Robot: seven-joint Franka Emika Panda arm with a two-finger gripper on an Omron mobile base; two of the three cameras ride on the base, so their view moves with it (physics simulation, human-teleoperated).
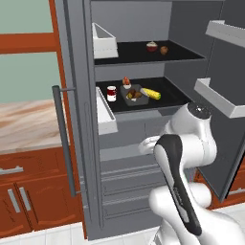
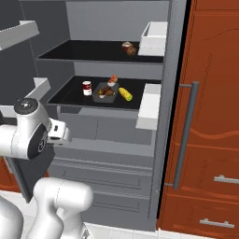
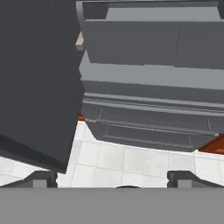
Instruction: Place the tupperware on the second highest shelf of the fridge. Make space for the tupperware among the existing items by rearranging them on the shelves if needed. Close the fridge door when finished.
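Note:
The grey fridge [image 1: 139, 143] stands with both doors open. A grey tupperware [image 1: 135, 94] [image 2: 105, 92] with food in it sits on the lower of the two visible black shelves. Around it are a red-and-white can [image 1: 111, 93], a yellow item [image 1: 151, 93] [image 2: 125, 94] and a small red-topped item [image 1: 126, 81]. The upper shelf holds a small round brown item [image 1: 164, 50] [image 2: 132, 50] and a cupcake-like one [image 1: 151, 46]. My gripper [image 3: 113, 179] [image 2: 64, 132] is open and empty. It hangs low in front of the fridge drawers [image 3: 148, 127], well below the shelves.
One fridge door [image 1: 229, 143] with pale bins [image 1: 217, 95] stands close beside my arm and appears as a dark slab [image 3: 39, 78]. The other door [image 2: 170, 116] has a bar handle [image 2: 186, 135] and white bins [image 2: 148, 107]. Red-brown cabinets [image 2: 214, 140] flank the fridge above a white tiled floor [image 3: 131, 159].

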